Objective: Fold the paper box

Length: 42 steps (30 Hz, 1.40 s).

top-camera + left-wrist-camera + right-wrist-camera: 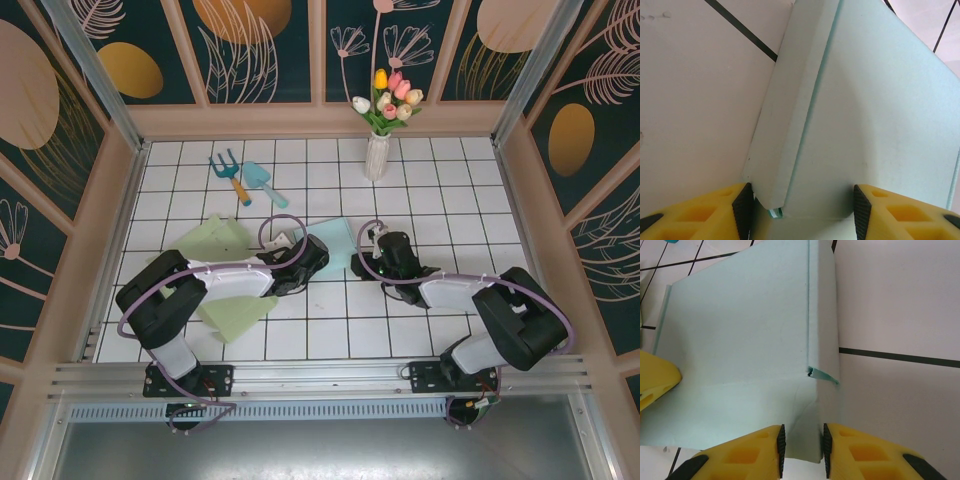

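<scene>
The paper box [336, 236] is a pale blue sheet lying on the white tiles between my two arms, with its side walls partly raised. My left gripper [312, 256] stands at its left end. In the left wrist view the left gripper [802, 210] is open around a box corner [790, 150], and its left pad [743, 209] touches the folded wall. My right gripper [368, 263] sits at the box's right end. The right wrist view has the right gripper [803, 452] closing on a folded flap [805, 425] of the paper box [740, 340].
Pale green sheets [215, 240] [240, 312] lie left of the box under the left arm. A small garden fork [229, 172] and trowel [262, 182] lie further back. A white vase of tulips [378, 150] stands at the back wall. Walls enclose the tiled floor.
</scene>
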{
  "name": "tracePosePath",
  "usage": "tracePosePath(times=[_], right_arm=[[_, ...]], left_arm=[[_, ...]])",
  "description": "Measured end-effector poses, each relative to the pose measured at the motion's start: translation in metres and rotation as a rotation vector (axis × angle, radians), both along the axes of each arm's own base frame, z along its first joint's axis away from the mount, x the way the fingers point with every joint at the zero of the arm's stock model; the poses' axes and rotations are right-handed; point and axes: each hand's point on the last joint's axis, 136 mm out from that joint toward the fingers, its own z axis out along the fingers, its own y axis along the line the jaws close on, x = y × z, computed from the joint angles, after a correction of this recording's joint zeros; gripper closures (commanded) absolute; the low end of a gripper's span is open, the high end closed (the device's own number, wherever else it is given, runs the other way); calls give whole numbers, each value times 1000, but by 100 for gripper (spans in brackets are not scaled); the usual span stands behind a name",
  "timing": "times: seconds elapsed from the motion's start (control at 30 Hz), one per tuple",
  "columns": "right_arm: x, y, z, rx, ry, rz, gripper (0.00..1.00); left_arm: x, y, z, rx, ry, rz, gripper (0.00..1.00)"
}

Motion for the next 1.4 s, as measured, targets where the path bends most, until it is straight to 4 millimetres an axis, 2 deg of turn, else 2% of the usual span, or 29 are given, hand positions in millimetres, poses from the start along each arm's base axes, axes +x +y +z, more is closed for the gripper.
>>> tracePosePath(times=[0.4, 1.4], right_arm=[[1, 0, -2, 13, -13, 1, 74], [-4, -3, -8, 57, -133, 38, 76]], left_arm=[[1, 1, 0, 6, -3, -2, 45], [1, 2, 0, 19, -7, -14, 45]])
